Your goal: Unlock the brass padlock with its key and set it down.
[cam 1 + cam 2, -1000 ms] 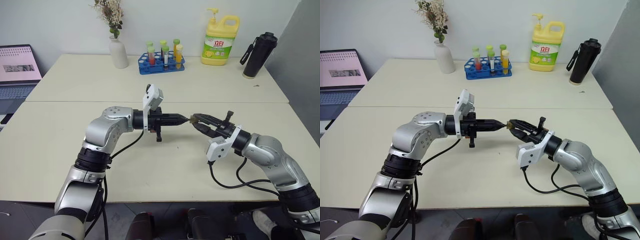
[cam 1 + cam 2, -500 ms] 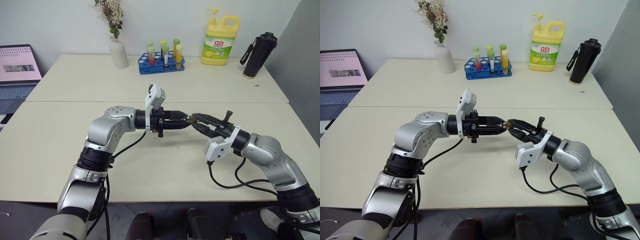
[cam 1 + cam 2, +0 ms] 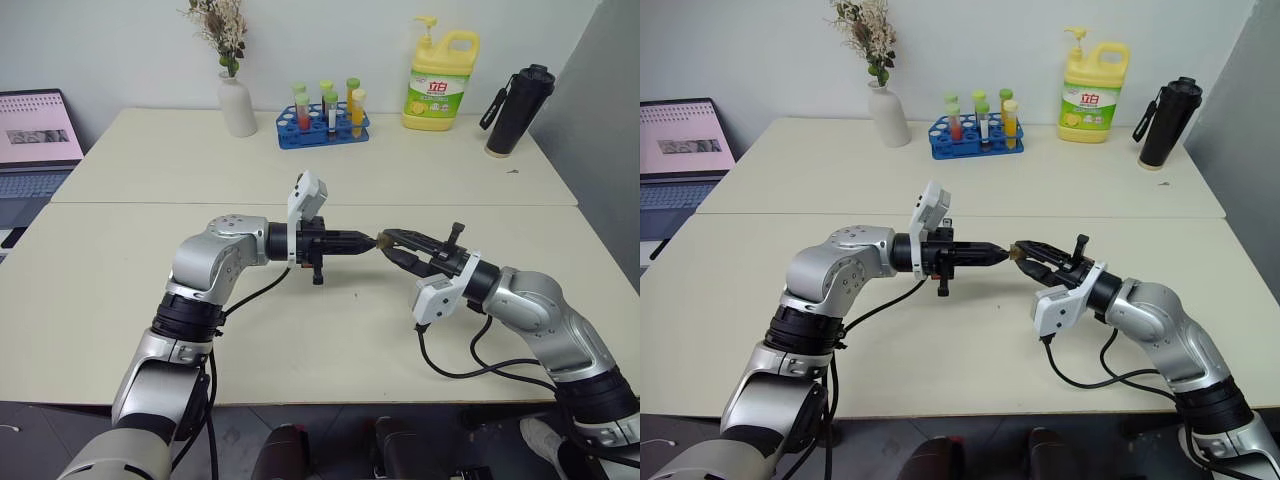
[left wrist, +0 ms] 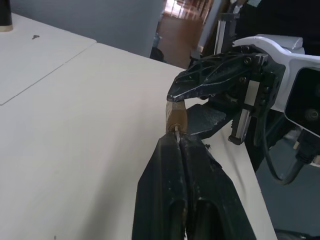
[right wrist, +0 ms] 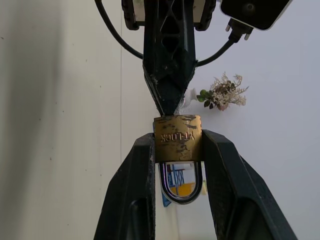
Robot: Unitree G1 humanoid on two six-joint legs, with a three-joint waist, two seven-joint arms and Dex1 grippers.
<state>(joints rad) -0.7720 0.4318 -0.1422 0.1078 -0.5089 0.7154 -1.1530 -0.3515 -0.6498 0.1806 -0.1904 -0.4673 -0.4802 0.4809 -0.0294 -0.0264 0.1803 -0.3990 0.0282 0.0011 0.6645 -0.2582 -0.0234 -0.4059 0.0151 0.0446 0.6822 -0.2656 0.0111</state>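
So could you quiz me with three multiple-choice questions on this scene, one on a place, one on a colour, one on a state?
1. Where is the brass padlock?
A. lying on the table
B. held off the table in the right claw
C. in the test-tube rack

2. What colour is the soap jug?
A. yellow
B. red
C. blue

3. How is the left claw?
A. wide open
B. shut, tips at the padlock
C. resting on the laptop

Answers: 1 B, the right wrist view shows the lock body squeezed between both fingers. 2 A, its body is yellow with a green label. 3 B, its fingers are pressed together.
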